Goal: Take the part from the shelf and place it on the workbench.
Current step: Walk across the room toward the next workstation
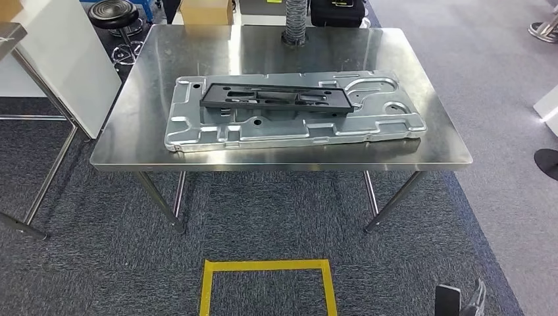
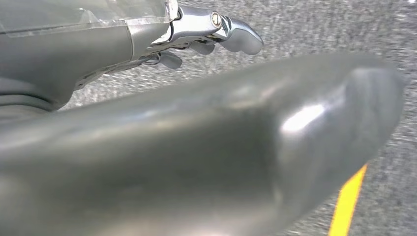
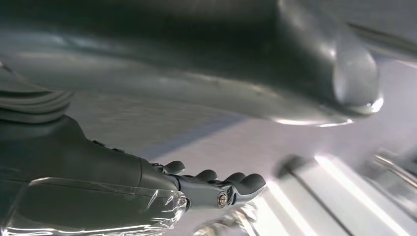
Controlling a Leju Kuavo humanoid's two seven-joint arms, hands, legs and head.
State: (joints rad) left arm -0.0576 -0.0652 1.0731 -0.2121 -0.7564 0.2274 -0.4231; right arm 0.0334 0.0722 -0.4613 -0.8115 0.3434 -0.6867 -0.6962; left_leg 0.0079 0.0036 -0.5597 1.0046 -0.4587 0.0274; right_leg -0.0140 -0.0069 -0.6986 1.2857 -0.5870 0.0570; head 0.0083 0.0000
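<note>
While the black part (image 1: 276, 100) lies mid-workbench (image 1: 434, 138), margins surround it.

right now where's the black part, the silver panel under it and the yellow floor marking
black part (image 1: 276, 99), head view, middle of its long flat frame
silver panel (image 1: 395, 124), head view, bare stamped metal near its right end
yellow floor marking (image 1: 266, 265), head view, far strip of the taped square

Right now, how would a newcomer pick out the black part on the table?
Find the shiny steel table. A large stamped silver metal panel lies flat on it. The long flat black plastic frame rests on that panel, the one dark, slotted piece among bright metal.
</note>
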